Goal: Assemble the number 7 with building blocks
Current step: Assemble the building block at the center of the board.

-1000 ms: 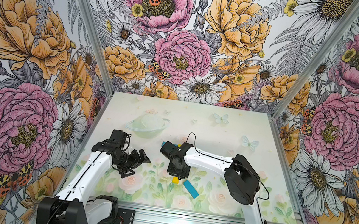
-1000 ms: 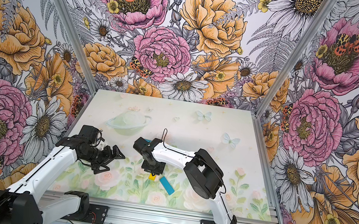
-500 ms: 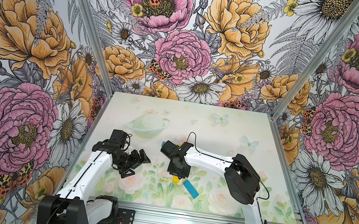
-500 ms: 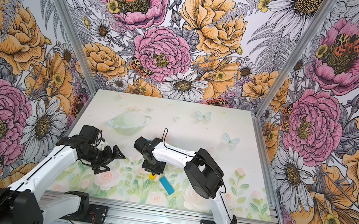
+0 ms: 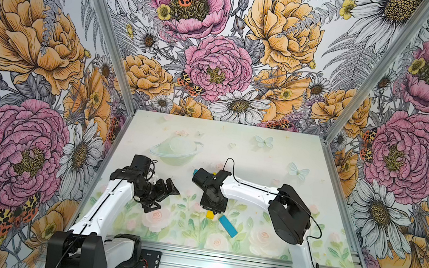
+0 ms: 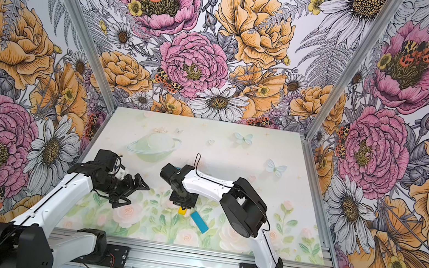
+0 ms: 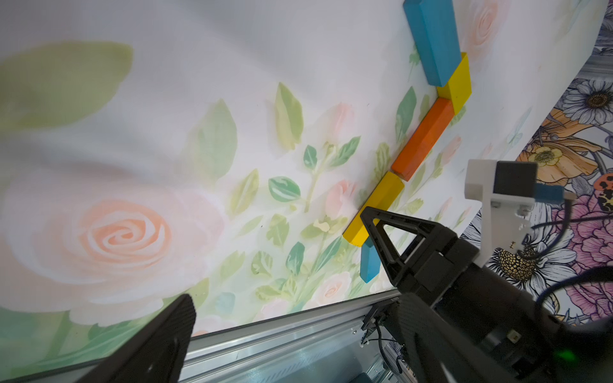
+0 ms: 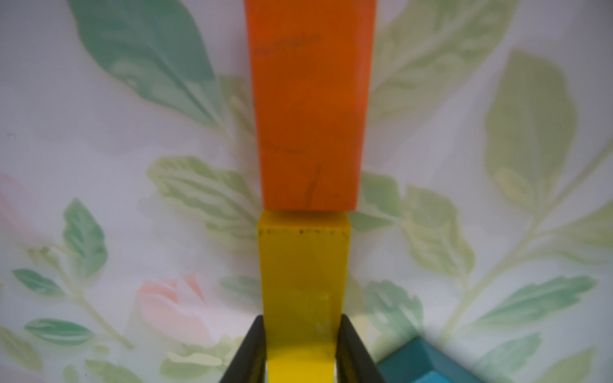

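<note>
In the left wrist view the building blocks lie in a bent line on the mat. A blue bar (image 7: 431, 36) meets a short yellow one (image 7: 459, 83), and from there run an orange bar (image 7: 423, 142), a yellow bar (image 7: 374, 209) and a blue bar (image 7: 368, 262), so they read as the number 7. My right gripper (image 8: 303, 351) is shut on the yellow bar (image 8: 303, 291), which butts against the orange bar (image 8: 308, 99). In both top views the right arm hides most of the figure. Only a yellow tip (image 5: 210, 214), the lower blue bar (image 5: 227, 226) and bits of the far end show. My left gripper (image 5: 166, 199) hangs open and empty to the left of the figure.
An aluminium rail (image 5: 216, 264) runs along the table's front edge, close to the lowest blue bar. The right arm's black elbow (image 5: 288, 218) stands to the right of the blocks. Flower-printed walls close in the table on three sides.
</note>
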`<state>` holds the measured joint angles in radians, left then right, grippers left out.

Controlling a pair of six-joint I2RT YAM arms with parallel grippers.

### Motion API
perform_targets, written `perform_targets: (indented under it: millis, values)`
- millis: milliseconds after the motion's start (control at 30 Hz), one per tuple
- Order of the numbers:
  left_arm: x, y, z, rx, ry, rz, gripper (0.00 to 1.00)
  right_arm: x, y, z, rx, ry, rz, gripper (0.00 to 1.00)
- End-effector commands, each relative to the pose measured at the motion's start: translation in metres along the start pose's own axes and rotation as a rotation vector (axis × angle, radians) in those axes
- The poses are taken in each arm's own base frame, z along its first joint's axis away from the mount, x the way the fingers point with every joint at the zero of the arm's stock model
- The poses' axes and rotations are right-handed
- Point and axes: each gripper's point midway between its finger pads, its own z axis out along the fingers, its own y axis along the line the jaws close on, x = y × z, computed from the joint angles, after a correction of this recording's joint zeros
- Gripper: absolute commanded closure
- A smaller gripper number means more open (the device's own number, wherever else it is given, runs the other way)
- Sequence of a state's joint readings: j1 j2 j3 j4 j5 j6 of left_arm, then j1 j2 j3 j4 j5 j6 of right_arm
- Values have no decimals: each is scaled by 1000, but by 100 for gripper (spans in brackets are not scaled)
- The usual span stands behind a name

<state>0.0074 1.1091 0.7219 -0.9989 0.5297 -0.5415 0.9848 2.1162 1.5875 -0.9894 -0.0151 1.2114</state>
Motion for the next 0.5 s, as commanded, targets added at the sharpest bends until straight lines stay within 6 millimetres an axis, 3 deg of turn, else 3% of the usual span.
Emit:
perform_targets:
  millis: [0,300,367,467]
  values:
    - [-6,-9,-6,30,-10,24,1,-7,-20,36,100,7,26,73]
    - [-5,-8,-4,33,6,21,1,-9,-22,36,108,-5,35,67]
    - [-5,-8,-5,35,5,23,1,-9,-22,36,109,-6,35,86]
    - [-5,-8,-4,38,8,20,1,-8,-22,37,109,-4,35,91]
